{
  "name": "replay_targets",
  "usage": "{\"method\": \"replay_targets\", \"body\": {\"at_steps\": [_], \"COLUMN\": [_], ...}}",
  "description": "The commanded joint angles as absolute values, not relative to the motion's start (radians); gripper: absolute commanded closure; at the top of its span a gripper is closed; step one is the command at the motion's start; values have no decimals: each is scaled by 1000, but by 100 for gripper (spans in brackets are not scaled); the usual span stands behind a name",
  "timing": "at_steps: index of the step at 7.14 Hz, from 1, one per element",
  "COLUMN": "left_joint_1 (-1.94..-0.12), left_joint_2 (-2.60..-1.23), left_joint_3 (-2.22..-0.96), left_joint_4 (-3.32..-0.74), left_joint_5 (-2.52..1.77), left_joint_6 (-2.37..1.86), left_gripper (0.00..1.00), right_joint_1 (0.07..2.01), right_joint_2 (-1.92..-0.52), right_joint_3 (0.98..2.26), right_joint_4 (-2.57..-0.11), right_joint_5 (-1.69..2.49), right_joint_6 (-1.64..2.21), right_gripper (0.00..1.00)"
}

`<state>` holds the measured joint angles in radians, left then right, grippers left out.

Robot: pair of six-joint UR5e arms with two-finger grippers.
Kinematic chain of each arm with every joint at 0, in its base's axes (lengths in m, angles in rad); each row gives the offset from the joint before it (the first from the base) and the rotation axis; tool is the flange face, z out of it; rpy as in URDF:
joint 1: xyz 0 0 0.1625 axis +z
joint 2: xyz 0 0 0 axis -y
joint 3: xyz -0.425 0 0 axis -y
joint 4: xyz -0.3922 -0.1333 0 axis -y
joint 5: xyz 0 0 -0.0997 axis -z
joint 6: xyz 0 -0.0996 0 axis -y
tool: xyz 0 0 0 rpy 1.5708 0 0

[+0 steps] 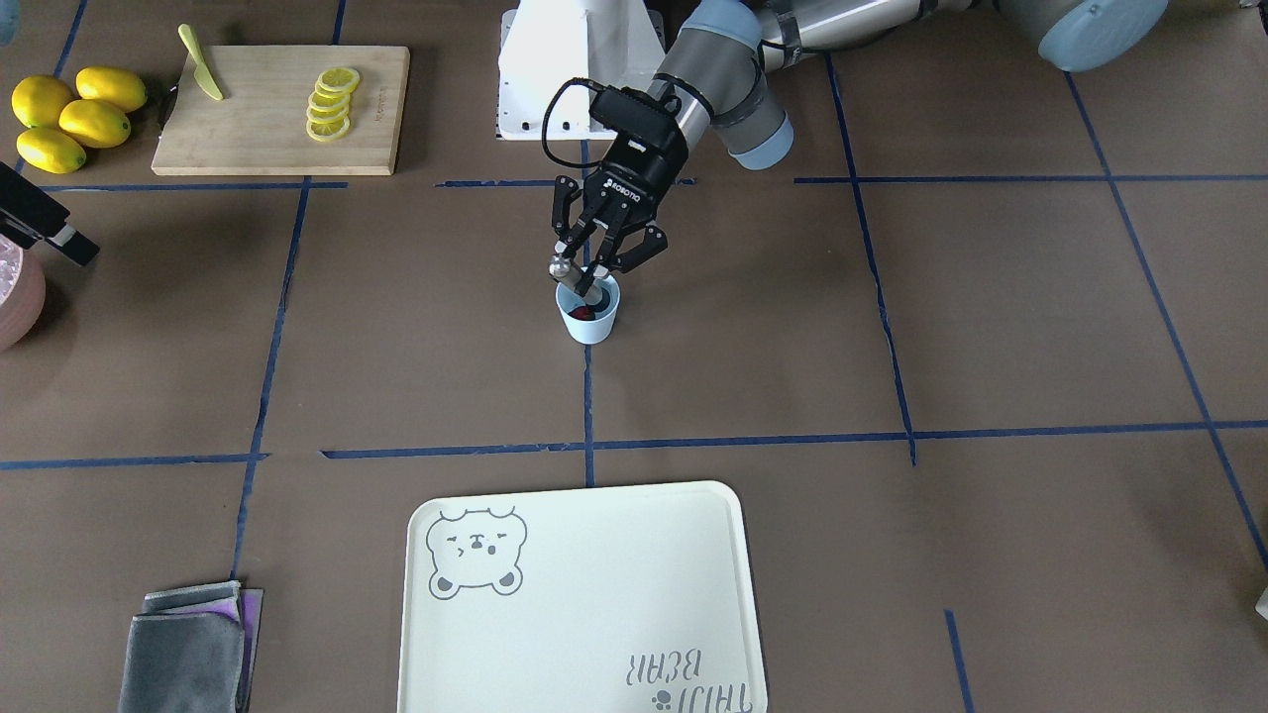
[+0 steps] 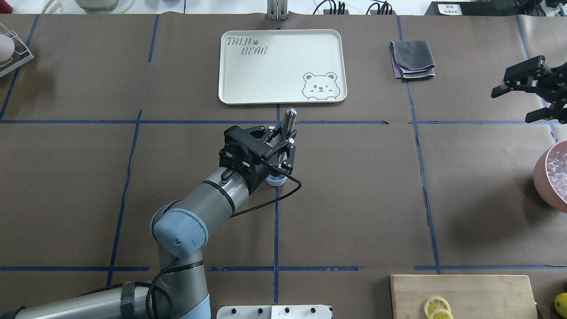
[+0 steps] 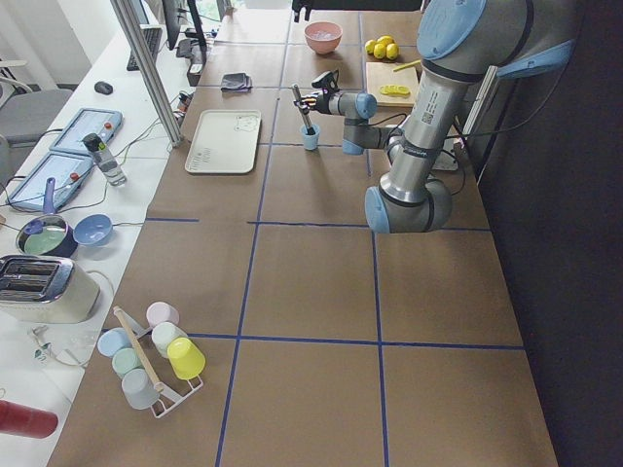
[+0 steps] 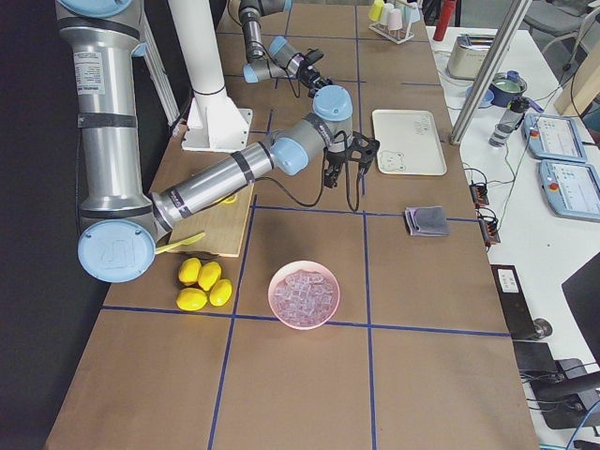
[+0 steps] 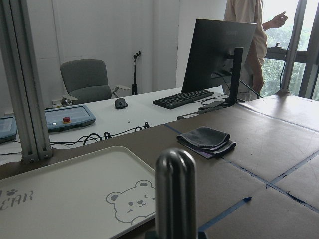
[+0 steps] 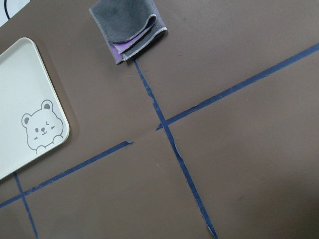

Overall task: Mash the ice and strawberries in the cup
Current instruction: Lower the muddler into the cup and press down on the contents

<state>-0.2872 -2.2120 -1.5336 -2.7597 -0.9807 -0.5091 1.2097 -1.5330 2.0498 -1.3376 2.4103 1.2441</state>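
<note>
The pale blue cup (image 1: pixel 590 319) stands at the table's middle, and the red strawberry (image 1: pixel 582 313) shows inside it. My left gripper (image 1: pixel 592 261) is above the cup, shut on a metal muddler (image 1: pixel 563 265) whose lower end is in the cup. From overhead the gripper (image 2: pixel 283 141) hides most of the cup (image 2: pixel 276 180), and the muddler's top (image 2: pixel 289 116) sticks up. I cannot tell whether ice is in the cup. Ice chunks (image 4: pixel 303 291) fill a pink bowl (image 2: pixel 542 175). My right gripper (image 2: pixel 516 104) is open and empty, held high at the far right.
A white bear tray (image 2: pixel 230 95) lies beyond the cup. A folded grey cloth (image 2: pixel 412 60) lies right of it. A cutting board (image 1: pixel 248 149) with lemon slices (image 1: pixel 332 104) and a yellow knife (image 1: pixel 201 64), and whole lemons (image 1: pixel 74 114), sit near my right side.
</note>
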Motion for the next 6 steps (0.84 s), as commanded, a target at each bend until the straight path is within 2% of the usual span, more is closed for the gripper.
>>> {"method": "replay_targets", "body": {"at_steps": [1,3,4,6], "left_joint_1": [-296,-357,-371,-409], "left_joint_2": [-2244,-2171,-2157,-2097], "left_joint_3": [-1662,-1989,-2078,-2085], "left_joint_4": [-2585,-2031,-1966,-1951], "left_joint_5": [-976,-988,-989,-989], "left_joint_6": [-460,-366,-257,-256], "left_gripper": [100,100,100,100], "right_joint_1": [1213,1215,1215,1215], "right_joint_2": [-1532,-1534,-1537,-1540], "right_joint_3": [2049,2049,2046,2045], "right_joint_4": [-1338,-1338,-1338,-1338], "right_joint_5": [2414,2414,2414,2414], "right_joint_6": [1244,1244,1244,1244], "right_gripper": [1,1,1,1]}}
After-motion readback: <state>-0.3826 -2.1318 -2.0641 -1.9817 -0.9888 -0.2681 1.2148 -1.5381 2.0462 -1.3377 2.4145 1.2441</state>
